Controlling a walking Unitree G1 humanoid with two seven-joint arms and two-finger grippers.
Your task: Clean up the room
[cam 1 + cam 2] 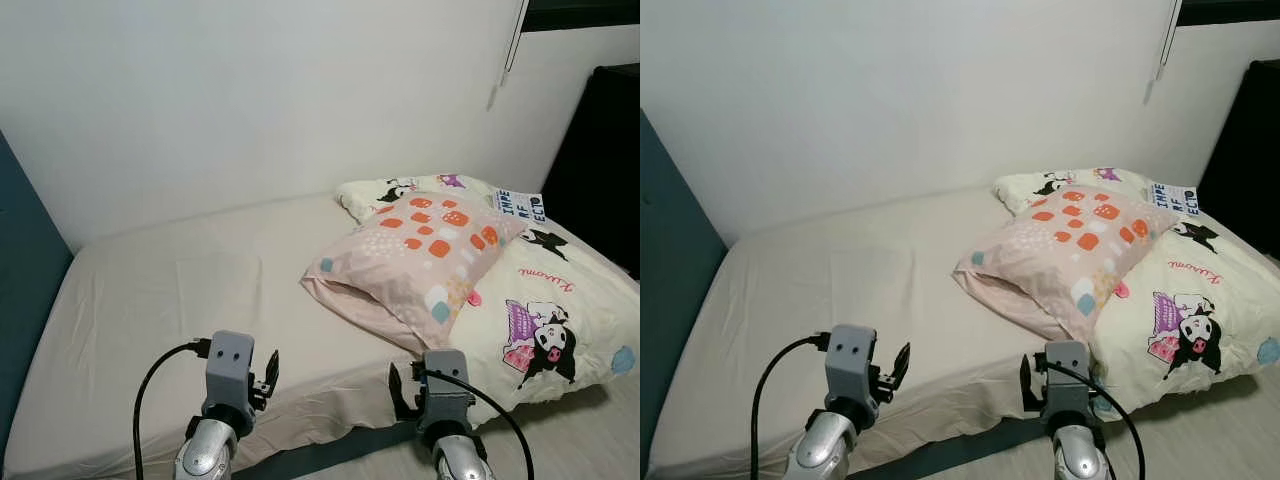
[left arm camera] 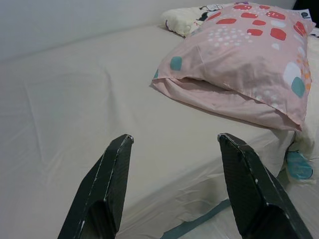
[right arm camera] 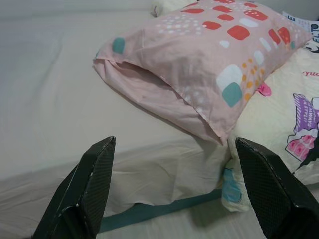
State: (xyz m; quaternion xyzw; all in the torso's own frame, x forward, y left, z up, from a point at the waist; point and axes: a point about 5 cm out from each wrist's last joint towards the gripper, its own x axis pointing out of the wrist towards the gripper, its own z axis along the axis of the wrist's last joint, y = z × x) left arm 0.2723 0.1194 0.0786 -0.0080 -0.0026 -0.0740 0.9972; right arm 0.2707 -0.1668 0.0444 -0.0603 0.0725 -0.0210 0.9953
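A teal panel (image 1: pixel 18 290) stands at the far left, beside the bed (image 1: pixel 170 300), which reaches back to a plain white wall (image 1: pixel 250 90). The bed wears a pale beige sheet (image 2: pixel 65 109), smooth but faintly creased, and its left half is bare. A strip of teal shows under the sheet's near edge, by the floor (image 3: pixel 164 224).

The left tool (image 1: pixel 268 372) is raised in front of the bed's near edge, on its left part. Its two black fingers (image 2: pixel 107 184) stand wide apart and hold nothing; the wrist view looks between them across the bare sheet toward the pink pillow. A black cable (image 1: pixel 150 390) loops from its grey wrist housing.

The right tool (image 1: pixel 396 388) is raised further right, also at the bed's near edge, just before the pink pillow's near corner. Its fingers (image 3: pixel 82 191) are likewise spread wide and empty.

On the right half of the bed lie a pillow and a quilt. A pink pillow (image 1: pixel 415 260), printed with orange, white and teal patches, lies slantwise, its open end toward the middle of the bed; its right side rests on top of a large cream quilt (image 1: pixel 545 320) printed with a black-and-white cartoon figure and purple and pink shapes. That cream quilt overhangs the bed's near right corner. Behind the pink one, near the wall, lies another part of the same cream cartoon-print quilt (image 1: pixel 400 190), and just right of it a small white item with dark blue letters (image 1: pixel 520 206).

At the far right stands something dark (image 1: pixel 600 160), and a thin cord (image 1: pixel 515 40) hangs down the wall near it.
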